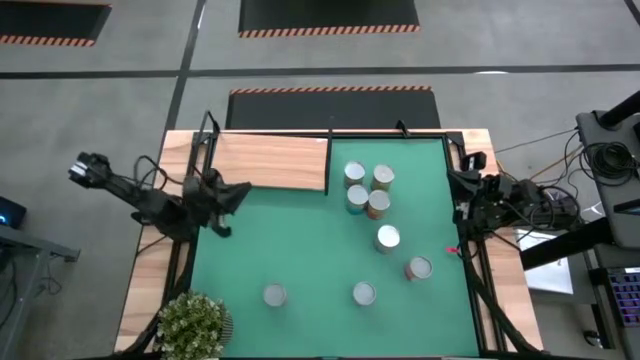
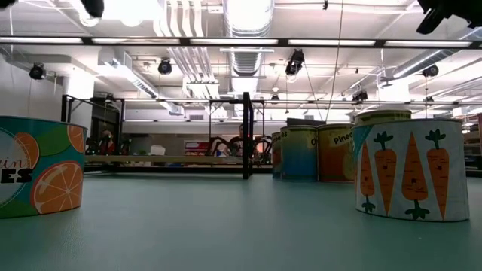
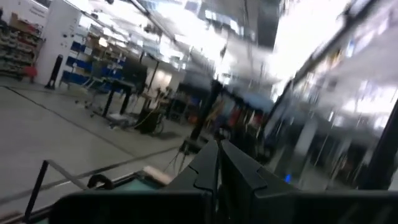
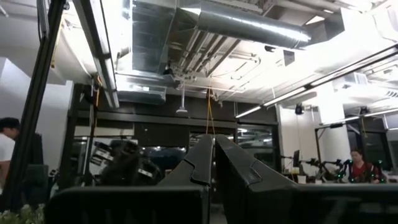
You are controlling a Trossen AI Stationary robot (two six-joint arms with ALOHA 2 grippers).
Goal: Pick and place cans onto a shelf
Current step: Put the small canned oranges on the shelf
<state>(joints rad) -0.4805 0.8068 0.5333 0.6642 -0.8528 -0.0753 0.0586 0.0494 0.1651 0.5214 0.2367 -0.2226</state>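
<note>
Left gripper (image 1: 232,190) is clenched empty at the green mat's (image 1: 300,260) left edge, just beside the shelf (image 1: 272,161), whose long axis runs across the table. Right gripper (image 1: 462,182) is clenched empty; eight upright cans (image 1: 387,237) stand between both grippers.

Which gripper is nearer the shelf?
Left. The left gripper sits shut beside the shelf, at its near-left corner; the right gripper, also shut, waits across the mat at the table's right edge.

Eight cans (image 1: 378,203), one shelf (image 1: 270,161)
</note>
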